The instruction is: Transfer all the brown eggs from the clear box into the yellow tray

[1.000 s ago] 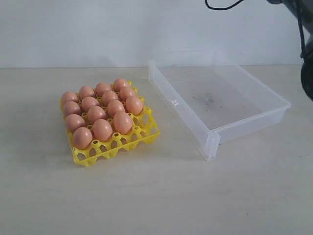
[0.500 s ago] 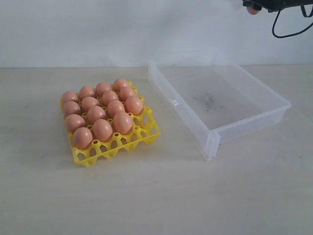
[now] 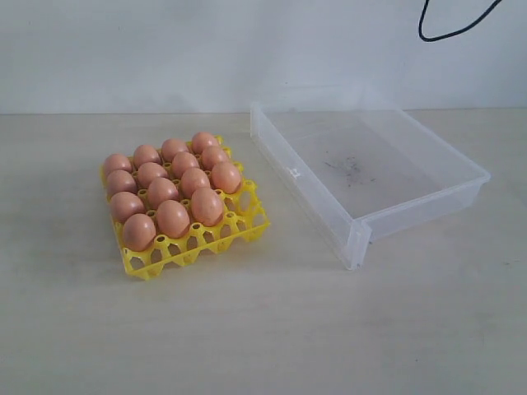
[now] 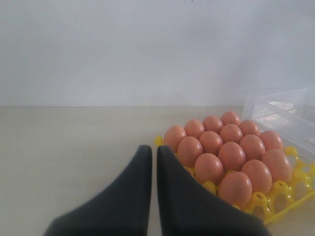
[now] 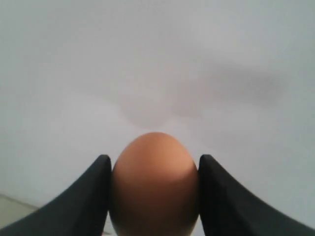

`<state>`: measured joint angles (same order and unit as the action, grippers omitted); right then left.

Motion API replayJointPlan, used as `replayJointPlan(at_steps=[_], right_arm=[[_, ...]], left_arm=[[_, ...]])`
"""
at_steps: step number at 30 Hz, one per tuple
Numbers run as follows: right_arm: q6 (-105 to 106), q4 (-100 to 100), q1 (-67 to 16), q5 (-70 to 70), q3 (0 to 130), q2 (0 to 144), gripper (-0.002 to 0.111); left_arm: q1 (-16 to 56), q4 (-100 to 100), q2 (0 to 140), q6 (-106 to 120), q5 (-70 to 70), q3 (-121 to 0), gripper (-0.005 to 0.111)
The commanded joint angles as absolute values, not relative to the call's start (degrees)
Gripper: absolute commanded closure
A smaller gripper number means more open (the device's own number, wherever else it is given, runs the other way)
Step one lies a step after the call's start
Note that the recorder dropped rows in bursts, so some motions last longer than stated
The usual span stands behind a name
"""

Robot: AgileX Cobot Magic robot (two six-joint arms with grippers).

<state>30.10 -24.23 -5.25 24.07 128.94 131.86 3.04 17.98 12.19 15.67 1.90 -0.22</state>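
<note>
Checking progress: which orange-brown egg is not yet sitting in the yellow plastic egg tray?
The orange-brown egg clamped in the right claw; all the other eggs sit in cups of the yellow tray.

Eggs (image 3: pixel 172 218) are plain matte orange-brown. Tray (image 3: pixel 198 247) is bright yellow. Box (image 3: pixel 356 239) is clear, with dark scuffs (image 3: pixel 352 169) on its floor. Table (image 3: pixel 247 329) is pale beige, and wall (image 3: pixel 165 49) is grey-white. Cable (image 3: pixel 445 36), upper right, is black. Fingers (image 4: pixel 187 201) are dark grey.
</note>
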Motion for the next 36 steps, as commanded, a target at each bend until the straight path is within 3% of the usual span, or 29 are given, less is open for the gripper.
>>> replayJointPlan(at_steps=[1,9,13,18,25,36], right_arm=[[14.69,-14.94,-5.27,13.74,123.44,128.61,0.109],[12.63,-12.68,-5.96,-23.7,91.71,114.99,0.109],[-8.92,13.69,-6.2,-40.09,77.19,109.17,0.109],[-36.97,35.06,-6.2,-59.24,69.57,108.61,0.109],[-58.95,61.73,-6.3,-69.96,68.49,111.67,0.109],[-72.35,79.22,-10.81,-69.96,68.49,121.07,0.109]], left_arm=[[3.34,18.28,12.37,15.97,2.57,0.0,0.103],[3.34,18.28,12.37,15.97,2.57,0.0,0.103],[3.34,18.28,12.37,15.97,2.57,0.0,0.103],[3.34,18.28,12.37,15.97,2.57,0.0,0.103],[3.34,18.28,12.37,15.97,2.57,0.0,0.103],[3.34,18.28,12.37,15.97,2.57,0.0,0.103]])
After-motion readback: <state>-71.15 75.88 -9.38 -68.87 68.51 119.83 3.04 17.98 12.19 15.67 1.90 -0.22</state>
